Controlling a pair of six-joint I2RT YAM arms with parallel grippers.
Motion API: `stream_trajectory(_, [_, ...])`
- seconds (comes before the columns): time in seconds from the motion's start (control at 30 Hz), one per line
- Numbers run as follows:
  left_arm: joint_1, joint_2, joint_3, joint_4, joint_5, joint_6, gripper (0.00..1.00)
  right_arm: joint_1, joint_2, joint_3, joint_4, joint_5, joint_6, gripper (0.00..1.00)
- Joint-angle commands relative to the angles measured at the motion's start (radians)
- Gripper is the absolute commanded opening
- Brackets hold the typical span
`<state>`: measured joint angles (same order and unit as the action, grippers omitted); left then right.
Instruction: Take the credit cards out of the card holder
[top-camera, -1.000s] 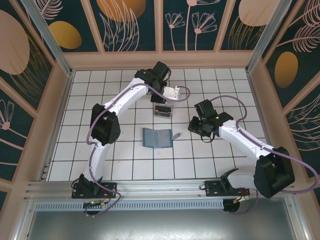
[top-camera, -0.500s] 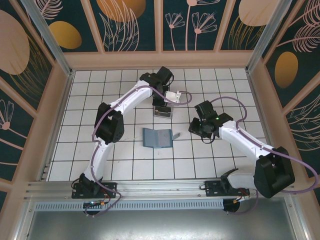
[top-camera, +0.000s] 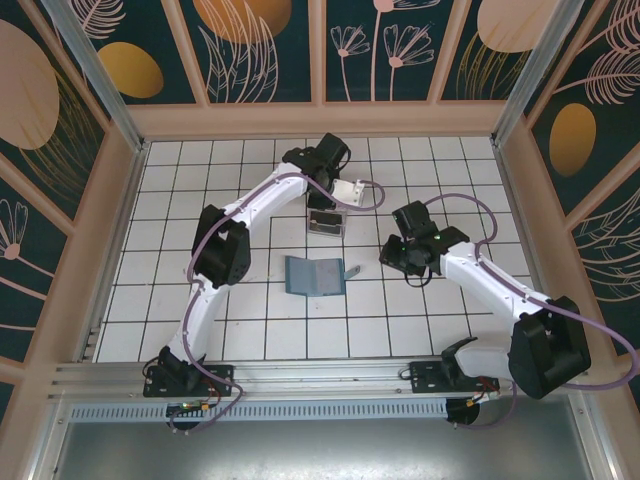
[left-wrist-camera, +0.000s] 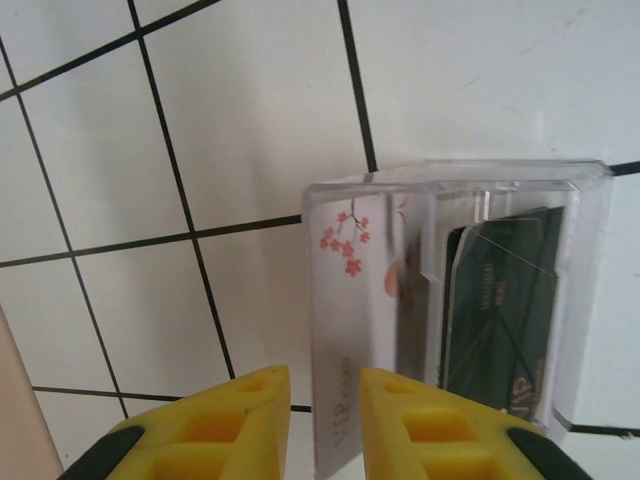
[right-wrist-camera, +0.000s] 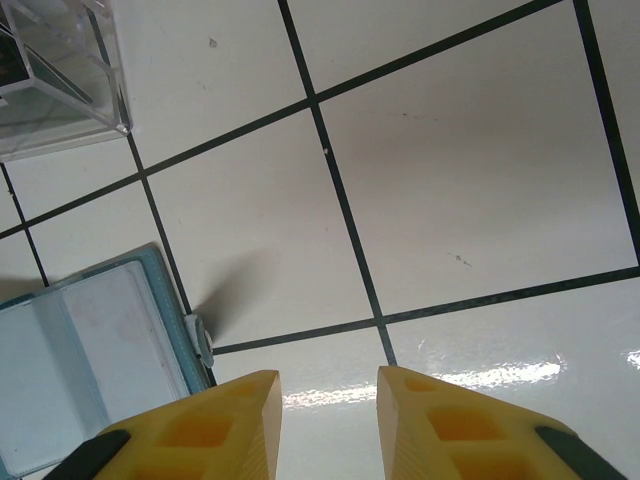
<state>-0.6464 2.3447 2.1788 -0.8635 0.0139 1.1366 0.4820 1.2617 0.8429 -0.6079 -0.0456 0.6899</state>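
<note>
The left gripper is narrowly parted and empty at the bottom of the frame, over a white card that leans in the clear tray beside dark cards. The right gripper, slightly parted, holds nothing above bare tiles. The holder lies open mid-frame, just below the tray.

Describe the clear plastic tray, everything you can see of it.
The clear plastic tray is a small transparent box with thin glossy walls, standing on the white tiled table beyond the open card holder. Inside are a white card with pink blossoms and dark green cards. The left gripper hovers over it.
</note>
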Motion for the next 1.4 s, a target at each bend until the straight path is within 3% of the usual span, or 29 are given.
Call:
stream_trajectory(0.0, [-0.007,0.022,0.0,0.033,-0.013,0.006,0.28,-0.01,-0.024,-0.014,-0.023,0.018,0.0,0.32])
stream_trajectory(0.27, [-0.007,-0.012,-0.02,0.08,-0.005,-0.056,0.3,-0.011,-0.008,-0.013,0.012,-0.026,-0.013,0.32])
stream_trajectory(0.4, [-0.008,-0.088,-0.133,0.218,-0.02,-0.174,0.29,-0.011,0.01,-0.008,0.041,-0.062,-0.024,0.32])
stream_trajectory(0.6, [-0.006,-0.214,-0.347,0.485,-0.13,-0.483,0.31,-0.01,0.031,-0.007,0.074,-0.091,-0.024,0.32])
stream_trajectory(0.7, [-0.003,-0.243,-0.398,0.539,-0.232,-0.652,0.32,-0.006,0.041,-0.001,0.078,-0.096,-0.024,0.32])
stream_trajectory(0.83, [0.009,-0.257,-0.393,0.518,-0.289,-0.857,0.29,0.0,0.043,0.004,0.083,-0.095,-0.022,0.32])
stream_trajectory(1.03, [0.012,-0.334,-0.445,0.48,-0.272,-1.128,0.34,0.022,0.07,0.016,0.103,-0.118,-0.022,0.32])
stream_trajectory(1.13, [0.013,-0.4,-0.516,0.481,-0.288,-1.261,0.33,0.043,0.09,0.029,0.108,-0.118,-0.022,0.32])
stream_trajectory(1.37, [0.013,-0.537,-0.73,0.542,-0.193,-1.518,0.25,0.096,0.17,0.076,0.114,-0.129,-0.041,0.32])
